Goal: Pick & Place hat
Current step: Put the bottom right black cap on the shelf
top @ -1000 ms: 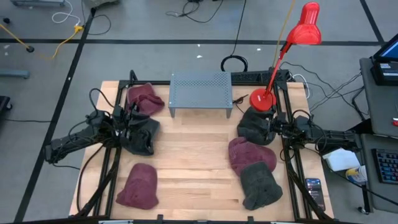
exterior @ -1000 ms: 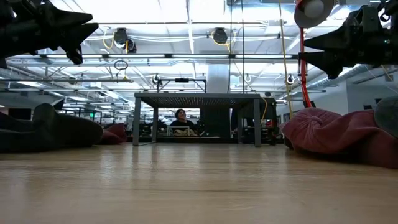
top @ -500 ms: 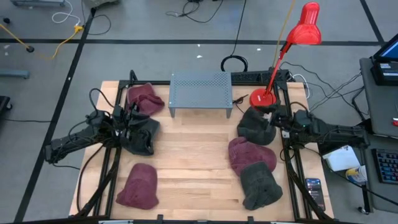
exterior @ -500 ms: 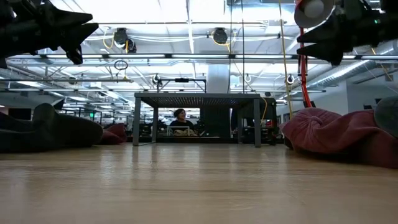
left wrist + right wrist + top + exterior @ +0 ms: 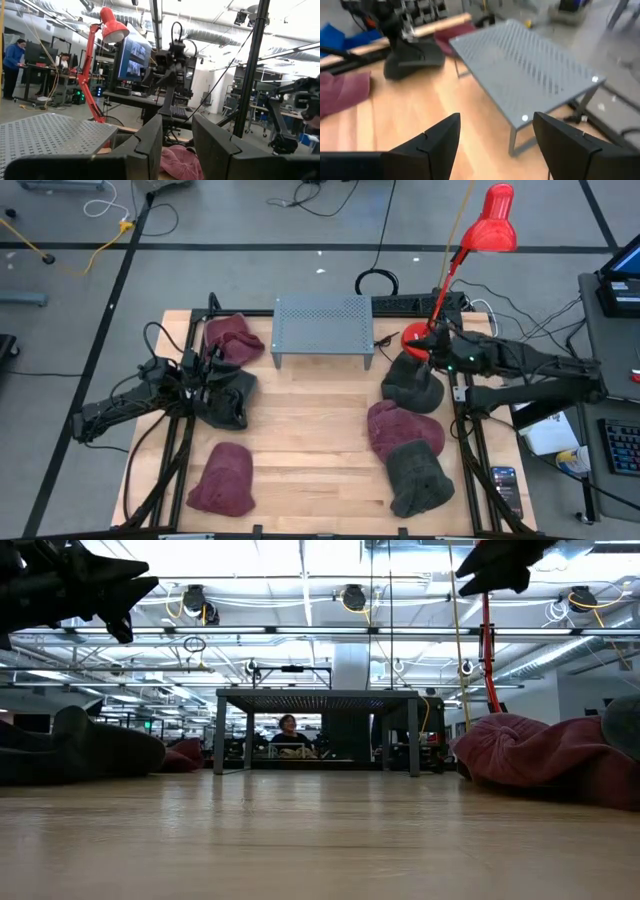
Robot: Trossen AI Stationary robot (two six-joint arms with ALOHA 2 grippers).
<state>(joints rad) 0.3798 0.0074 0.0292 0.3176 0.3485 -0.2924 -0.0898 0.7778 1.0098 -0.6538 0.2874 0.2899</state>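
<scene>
Grey perforated metal stand (image 5: 322,327) beside red desk lamp (image 5: 478,247)

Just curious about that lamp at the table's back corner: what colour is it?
Bright red, the lamp; the high view shows it best.

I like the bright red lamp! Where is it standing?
In the high view the red lamp stands by its round base at the table's far right corner, just right of the grey perforated shelf and behind a dark grey hat.
</scene>
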